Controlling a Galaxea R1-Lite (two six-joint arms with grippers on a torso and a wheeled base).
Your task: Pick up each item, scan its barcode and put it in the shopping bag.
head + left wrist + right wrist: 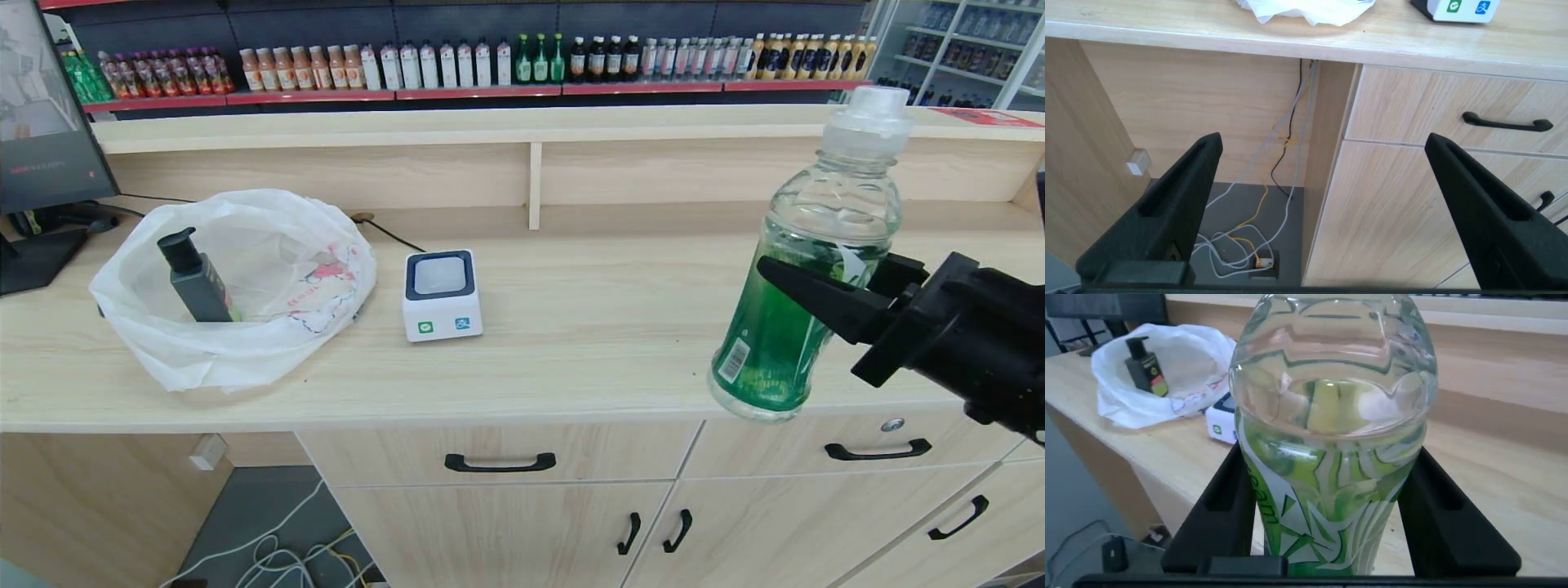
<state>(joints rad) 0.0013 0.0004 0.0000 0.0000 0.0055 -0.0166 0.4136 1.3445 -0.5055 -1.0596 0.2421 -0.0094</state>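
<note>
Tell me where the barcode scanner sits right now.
In the head view the scanner stands on the counter, left of centre, just right of the shopping bag and well left of the green bottle.

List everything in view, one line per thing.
shopping bag: one, white, counter's left end.
pump bottle: one, dark grey, standing inside the bag.
scanner: one, white with dark top, on the counter beside the bag.
green bottle: one, clear with green label, held near the counter's right end.
shelf bottles: many, mixed colours, behind the counter.
left claw: one, black, open, low before the cabinet.
right claw: one, black, shut on the green bottle.
</note>
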